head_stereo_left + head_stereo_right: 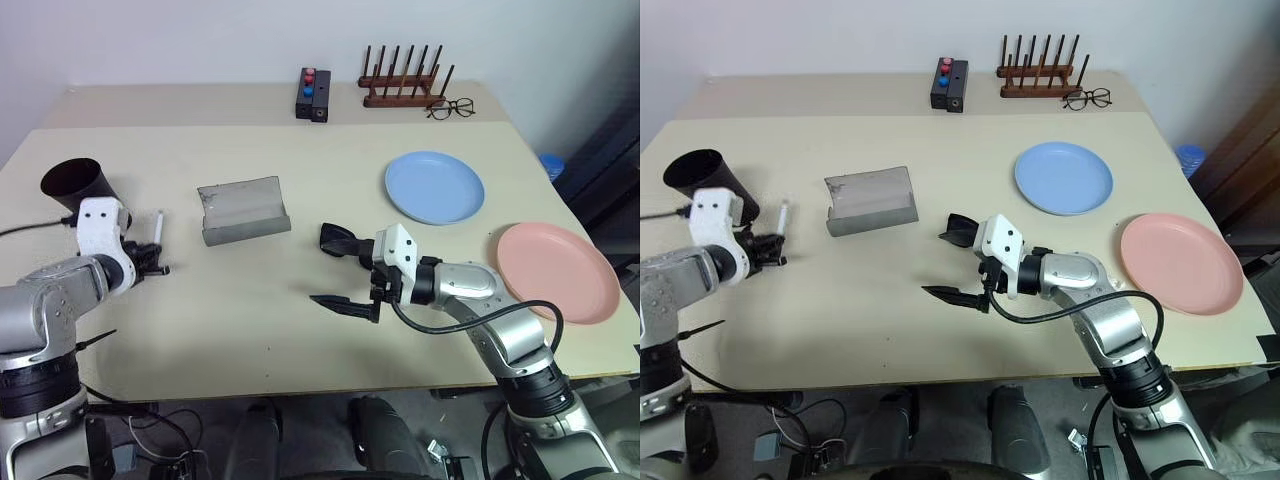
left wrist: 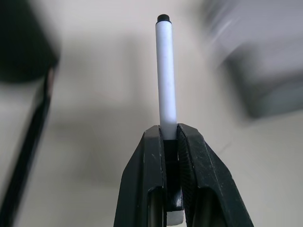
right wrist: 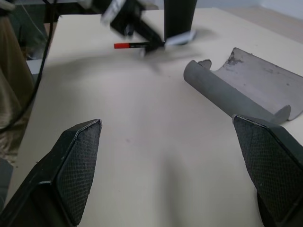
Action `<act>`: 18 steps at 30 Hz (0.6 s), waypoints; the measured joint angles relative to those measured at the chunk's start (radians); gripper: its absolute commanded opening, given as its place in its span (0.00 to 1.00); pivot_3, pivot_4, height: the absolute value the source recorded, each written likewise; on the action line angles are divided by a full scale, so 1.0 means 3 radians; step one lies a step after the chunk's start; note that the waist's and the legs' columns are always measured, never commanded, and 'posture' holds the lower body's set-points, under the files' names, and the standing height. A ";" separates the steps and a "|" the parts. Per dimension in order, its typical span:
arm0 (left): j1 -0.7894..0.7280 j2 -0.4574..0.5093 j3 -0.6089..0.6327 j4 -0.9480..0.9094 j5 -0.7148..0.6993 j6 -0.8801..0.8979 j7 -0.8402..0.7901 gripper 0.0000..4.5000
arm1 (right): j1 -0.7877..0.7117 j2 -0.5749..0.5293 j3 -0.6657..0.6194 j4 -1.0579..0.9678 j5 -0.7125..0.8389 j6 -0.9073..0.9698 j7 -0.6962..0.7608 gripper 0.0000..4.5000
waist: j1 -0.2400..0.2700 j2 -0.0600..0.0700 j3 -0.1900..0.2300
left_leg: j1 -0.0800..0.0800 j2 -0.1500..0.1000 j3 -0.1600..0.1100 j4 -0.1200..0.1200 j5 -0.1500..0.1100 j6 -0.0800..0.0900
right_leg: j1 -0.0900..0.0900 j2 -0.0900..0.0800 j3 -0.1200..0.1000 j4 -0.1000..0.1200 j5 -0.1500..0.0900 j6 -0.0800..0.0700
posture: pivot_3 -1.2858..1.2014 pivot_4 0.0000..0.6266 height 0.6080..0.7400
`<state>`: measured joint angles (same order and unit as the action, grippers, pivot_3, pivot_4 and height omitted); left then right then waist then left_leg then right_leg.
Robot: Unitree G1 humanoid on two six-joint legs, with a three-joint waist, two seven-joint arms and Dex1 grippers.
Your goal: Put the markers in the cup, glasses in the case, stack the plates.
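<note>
Left gripper is clamped on the white marker, lifted just beside the cup, presumably for dropping in. Red-capped marker lies near the cup. Right gripper, fingers wide apart, waits empty to the right of the case.

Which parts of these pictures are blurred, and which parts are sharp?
Left wrist view: the white marker and left gripper are sharp, while the table, cup and case behind are smeared. Right wrist view: the case is sharp; the left gripper at the back is blurred. Eye views: sharp.
</note>
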<state>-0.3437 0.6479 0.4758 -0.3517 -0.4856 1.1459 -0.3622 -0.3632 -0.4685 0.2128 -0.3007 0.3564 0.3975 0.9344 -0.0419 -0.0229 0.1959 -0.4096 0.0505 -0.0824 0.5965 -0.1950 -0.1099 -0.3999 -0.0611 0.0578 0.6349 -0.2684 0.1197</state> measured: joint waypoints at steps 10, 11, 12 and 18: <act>-0.0517 -0.0222 0.0144 0.0672 0.0899 -0.1990 0.0940 0.01 | -0.0457 0.0588 -0.0136 0.0396 -0.0184 -0.0575 -0.0505 1.00 | 0.0015 -0.0002 -0.0002 | 0.0002 0.0000 0.0000 0.0000 0.0003 -0.0001 | 0.0005 0.0002 0.0000 -0.0003 0.0004 0.0005 | 0.52 0.24 1.00; -0.0573 -0.0264 0.0130 0.0873 0.1013 -0.2189 0.1082 0.01 | -0.0461 0.0679 -0.0137 0.0441 -0.0176 -0.0573 -0.0545 1.00 | 0.0022 -0.0003 -0.0002 | 0.0002 0.0000 -0.0001 -0.0002 0.0003 -0.0001 | 0.0004 0.0002 -0.0001 -0.0003 0.0005 0.0006 | 0.52 0.24 1.00; -0.0592 -0.0290 0.0108 0.0991 0.1077 -0.2310 0.1157 0.01 | -0.0461 0.0745 -0.0128 0.0460 -0.0160 -0.0568 -0.0571 1.00 | 0.0023 -0.0002 -0.0002 | 0.0000 0.0000 -0.0001 -0.0003 0.0003 -0.0001 | 0.0002 0.0002 -0.0001 -0.0002 0.0008 0.0012 | 0.52 0.24 1.00; -0.0704 -0.0409 0.0015 0.1634 0.1294 -0.3044 0.1443 0.01 | -0.0452 0.1046 -0.0105 0.0453 -0.0051 -0.0495 -0.0751 1.00 | 0.0017 -0.0002 -0.0002 | -0.0001 0.0000 -0.0001 -0.0002 0.0004 -0.0002 | -0.0001 0.0002 -0.0002 0.0003 0.0009 0.0012 | 0.52 0.24 1.00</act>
<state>-0.5548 0.5253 0.4802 0.1385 -0.0974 0.2328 0.0708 -0.4989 -0.1548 0.1811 -0.1649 0.3411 0.2489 0.7091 -0.0367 -0.0236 0.1954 -0.4099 0.0505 -0.0828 0.5958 -0.1939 -0.1103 -0.4002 -0.0604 0.0573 0.6357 -0.2659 0.1232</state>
